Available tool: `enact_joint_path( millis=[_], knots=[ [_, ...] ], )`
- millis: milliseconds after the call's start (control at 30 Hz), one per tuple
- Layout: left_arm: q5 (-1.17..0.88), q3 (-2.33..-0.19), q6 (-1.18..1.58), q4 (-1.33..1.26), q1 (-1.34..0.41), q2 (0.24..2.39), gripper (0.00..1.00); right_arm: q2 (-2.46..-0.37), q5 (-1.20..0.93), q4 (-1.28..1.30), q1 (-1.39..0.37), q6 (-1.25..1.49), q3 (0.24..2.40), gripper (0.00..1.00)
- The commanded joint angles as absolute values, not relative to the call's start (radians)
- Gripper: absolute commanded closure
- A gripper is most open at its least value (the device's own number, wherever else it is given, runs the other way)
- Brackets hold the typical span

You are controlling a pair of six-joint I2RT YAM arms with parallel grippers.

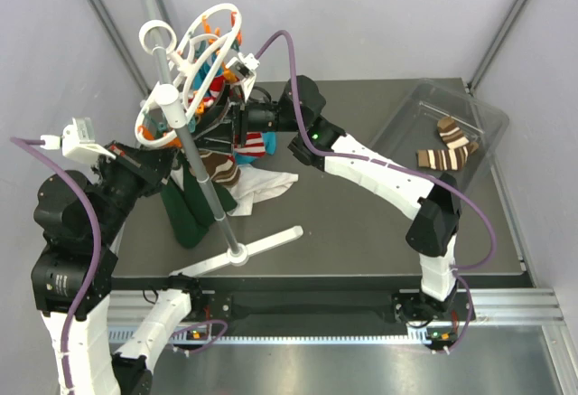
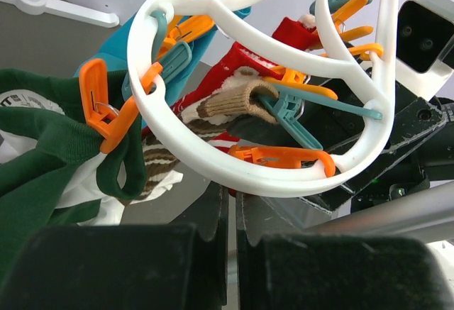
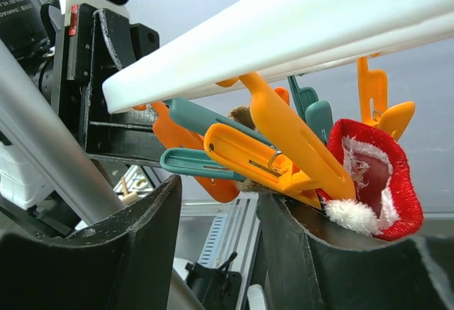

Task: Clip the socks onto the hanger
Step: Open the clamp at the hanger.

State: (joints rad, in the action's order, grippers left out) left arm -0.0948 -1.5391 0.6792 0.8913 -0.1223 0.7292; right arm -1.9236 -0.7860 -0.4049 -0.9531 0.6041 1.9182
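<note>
Left fingers [image 2: 213,218] clenched below hanger [image 2: 140,62] rim. Right fingers [image 3: 142,239] spread around orange clip [image 3: 284,140], probably to squeeze it for red sock [image 3: 401,182].

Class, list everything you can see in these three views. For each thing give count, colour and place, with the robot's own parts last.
hanger: one, white rings, atop the pole.
clips: several, orange and teal, on the hanger rings.
hung socks: at least two, red-and-white and brown-and-cream, below the hanger.
binned socks: two, brown-and-cream striped, in the bin.
pole: one, grey, standing on the table.
bin: one, clear plastic, table's far right.
garment: one, dark green, hanging from an orange clip.
cloth: one, white, on the table under the hanger.
table: one, dark grey.
left gripper: black, jaws together, below a hanger ring.
right gripper: black, jaws apart, an orange clip between them.
</note>
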Motion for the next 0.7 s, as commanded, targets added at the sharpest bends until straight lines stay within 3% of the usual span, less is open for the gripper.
enact_joint_path(
  millis=[0, 333, 500, 667],
  knots=[
    [-0.138, -1.569, 0.681, 0.876, -0.126, 0.715, 1.0, -1.899, -0.822, -0.483, -0.948, 0.618, 1.925, 0.53],
    [-0.178, -1.519, 0.732, 0.815, -0.126, 0.713, 1.0, -1.913, -0.873, -0.518, -0.959, 0.635, 1.925, 0.66],
    [-0.179, -1.522, 0.741, 0.815, -0.126, 0.713, 1.0, -1.922, -0.868, -0.528, -0.96, 0.643, 1.933, 0.79],
    [-0.179, -1.523, 0.75, 0.816, -0.126, 0.713, 1.0, -1.918, -0.902, -0.575, -0.968, 0.644, 1.918, 0.79]
  ],
)
